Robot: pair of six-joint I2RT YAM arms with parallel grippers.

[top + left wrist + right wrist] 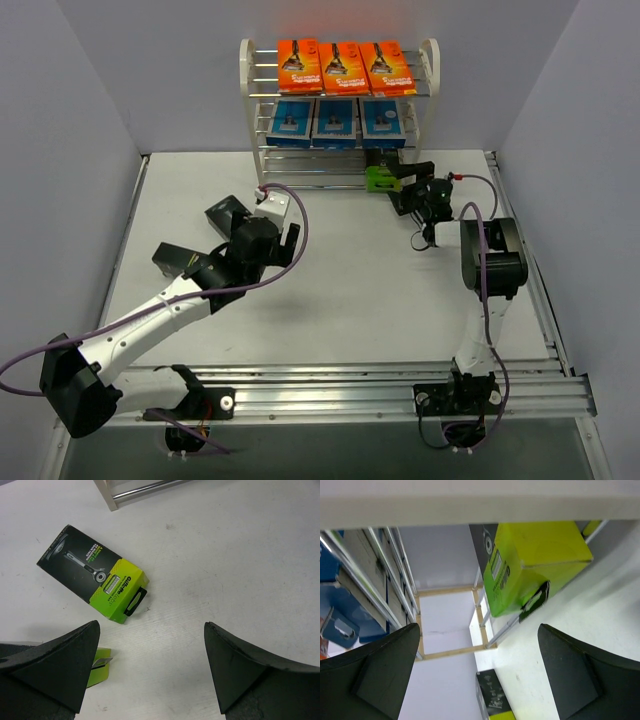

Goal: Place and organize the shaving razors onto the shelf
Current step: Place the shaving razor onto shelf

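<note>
Shelf: the shelf [432,70] stood at 12 o'clock on the table [340,300], against the back wall.
Stocked tiers: three orange cards [342,66] filled the top tier and three blue packs [333,120] the middle one, each row side by side and facing front.
Shelved box: one black-and-lime box [535,565] lay on the lowest rods at the 3 o'clock end, lime end toward the arm.
Right gripper: the right gripper [479,630] was spread wide and held nothing. The shelved box sat just beyond its fingertips, at about 1 o'clock in the wrist view.
Loose boxes: two more lay flat on the table around 9 to 10 o'clock. These were the near box [92,572] and a second box [178,257] partly under the left arm.
Left gripper: the left gripper [151,626] was fully spread and empty, above the table, with the near box at 11 o'clock from it and apart from both fingers.
Handling: the boxes looked like light, stiff cardboard with smooth printed faces, likely to slide on the table or slip if pinched weakly. Crushing seemed a small risk.
Where to grip: probably across the two long side edges near the middle, fingers turned to match the box's diagonal lie. The small black hang tab at the lime end looked too flimsy to hold.
Left to do: by my count, two boxes remained for the bottom tier, beside the shelved one.
</note>
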